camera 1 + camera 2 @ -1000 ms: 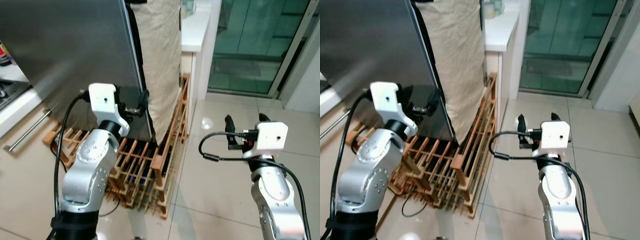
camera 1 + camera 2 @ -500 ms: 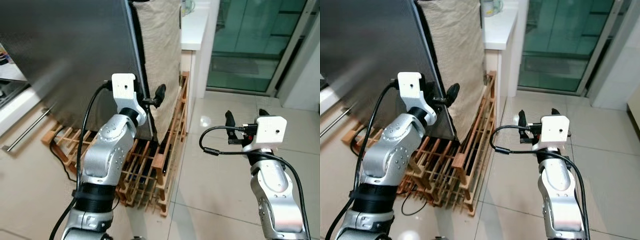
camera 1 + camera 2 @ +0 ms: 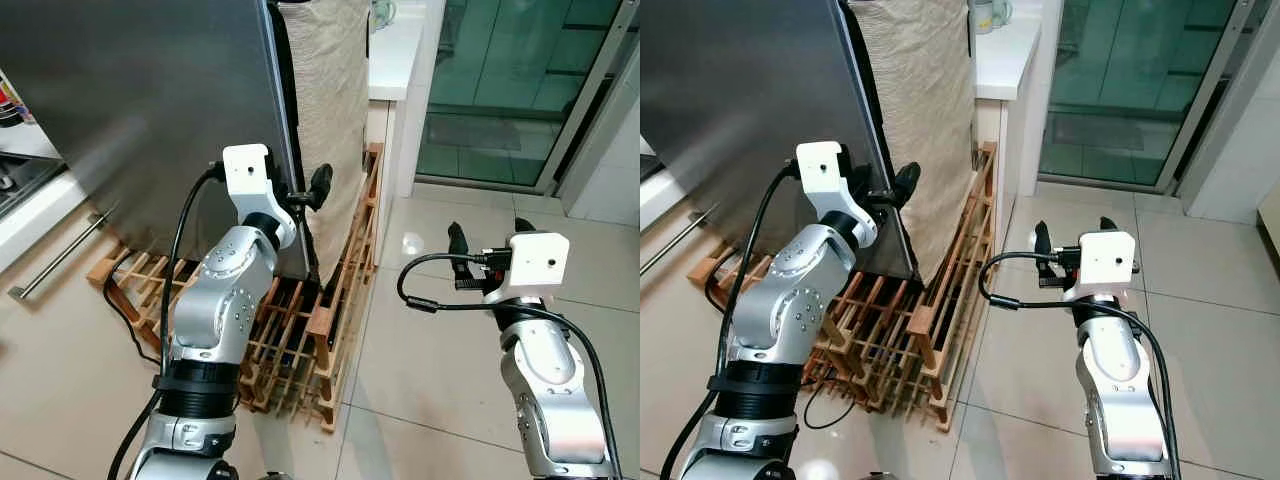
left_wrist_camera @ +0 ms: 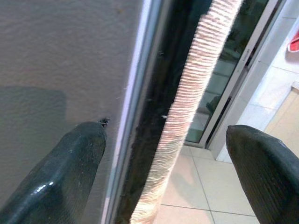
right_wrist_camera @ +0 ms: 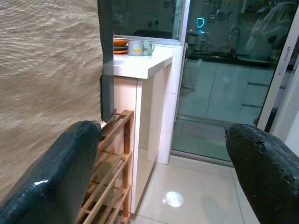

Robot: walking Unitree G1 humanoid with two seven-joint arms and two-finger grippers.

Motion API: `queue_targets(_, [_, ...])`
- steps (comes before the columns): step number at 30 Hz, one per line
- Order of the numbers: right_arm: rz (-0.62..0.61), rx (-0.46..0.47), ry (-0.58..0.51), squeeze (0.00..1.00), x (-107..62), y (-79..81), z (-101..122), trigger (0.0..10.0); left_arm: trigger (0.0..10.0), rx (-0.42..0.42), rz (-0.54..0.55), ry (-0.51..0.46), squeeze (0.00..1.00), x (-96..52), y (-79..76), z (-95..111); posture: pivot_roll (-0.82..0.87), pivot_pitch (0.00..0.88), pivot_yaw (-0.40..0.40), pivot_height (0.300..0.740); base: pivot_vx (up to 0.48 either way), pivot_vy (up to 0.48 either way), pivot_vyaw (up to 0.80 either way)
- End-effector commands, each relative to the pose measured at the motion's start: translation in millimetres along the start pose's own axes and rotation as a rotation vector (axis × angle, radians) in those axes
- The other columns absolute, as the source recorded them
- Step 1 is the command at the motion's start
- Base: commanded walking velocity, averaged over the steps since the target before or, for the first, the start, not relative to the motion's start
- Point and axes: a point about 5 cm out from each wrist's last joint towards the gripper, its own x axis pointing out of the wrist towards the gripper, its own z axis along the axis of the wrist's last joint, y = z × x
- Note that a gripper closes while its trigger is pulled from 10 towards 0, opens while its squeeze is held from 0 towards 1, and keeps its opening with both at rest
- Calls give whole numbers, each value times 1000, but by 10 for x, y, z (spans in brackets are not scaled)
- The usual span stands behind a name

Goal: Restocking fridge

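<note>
You're early in the restock. Nothing is in either gripper, and no groceries are in sight to load.

The fridge door (image 3: 150, 110), a big dark steel slab, fills the upper left of the head views. Your left gripper (image 3: 308, 190) is raised to the door's free edge, fingers spread. The left wrist view looks straight down that edge: one finger (image 4: 60, 175) lies against the steel face, the other (image 4: 266, 175) out past the edge, so the jaws straddle the edge without closing on it. A beige woven cloth (image 3: 325, 110) hangs just behind the door edge, running down toward the floor.

Your right gripper (image 3: 483, 250) is held out over the tiled floor (image 3: 440, 330), well apart from the fridge, fingers spread and empty. Through it the right wrist view shows a white counter surface (image 5: 149, 60) with a mug (image 5: 139, 47) and orange dishes on it, and glass sliding doors beyond.

A wooden rack (image 3: 310, 330) sits at the foot of the fridge, partly under the left arm; a cable trails beside it.

Judgement: the door-handling step is in hand, not finished. You can't tell from these views how wide the door stands, and the fridge interior isn't visible. Left to do, as far as it shows: settle the door, fetch items, place them on shelves, close up. Watch the cloth near the left fingers; it could snag.
</note>
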Motion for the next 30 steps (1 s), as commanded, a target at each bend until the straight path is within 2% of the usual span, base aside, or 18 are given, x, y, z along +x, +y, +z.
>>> queue_targets(1, [-9,-3,6,169,-8,-21,-18,10000,10000,8,-23,-1,0,-27,-41,21,-159,0,107,740,0,0,0])
queue_targets(6, [2,-2,15,165,-28,6,-39,10000,10000,0,-41,-5,0,-71,-88,59,-155,0,104,740,0,0,0])
queue_targets(13, [16,-3,26,165,-19,17,-73,10000,10000,11,-34,3,0,-144,-40,76,-140,0,93,740,0,0,0])
queue_targets(21, [28,-3,17,165,46,40,-58,10000,10000,5,-24,-20,0,-22,-92,117,-135,0,88,740,0,0,0])
queue_targets(22, [28,-3,16,165,53,41,-58,10000,10000,2,-26,-23,0,3,-110,125,-136,0,88,740,0,0,0])
queue_targets(23, [30,-3,10,165,71,50,-48,10000,10000,-23,-51,-29,0,85,-191,153,-144,0,89,740,0,0,0])
queue_targets(24, [30,-3,10,165,71,50,-48,10000,10000,-23,-51,-29,0,85,-191,153,-144,0,89,740,0,0,0])
queue_targets(26, [30,-2,5,165,81,51,-40,10000,10000,-56,-116,-33,0,167,-343,200,-148,0,91,740,0,0,0])
queue_targets(27, [30,-2,5,165,81,51,-40,10000,10000,-56,-116,-33,0,167,-343,200,-148,0,91,740,0,0,0])
queue_targets(28, [26,-3,5,169,80,44,-44,10000,10000,-63,-158,-27,0,216,-440,210,-149,0,92,740,0,0,0])
queue_targets(30, [23,-3,5,165,81,38,-45,10000,10000,-67,-191,-22,0,262,-516,211,-155,0,94,740,0,0,0])
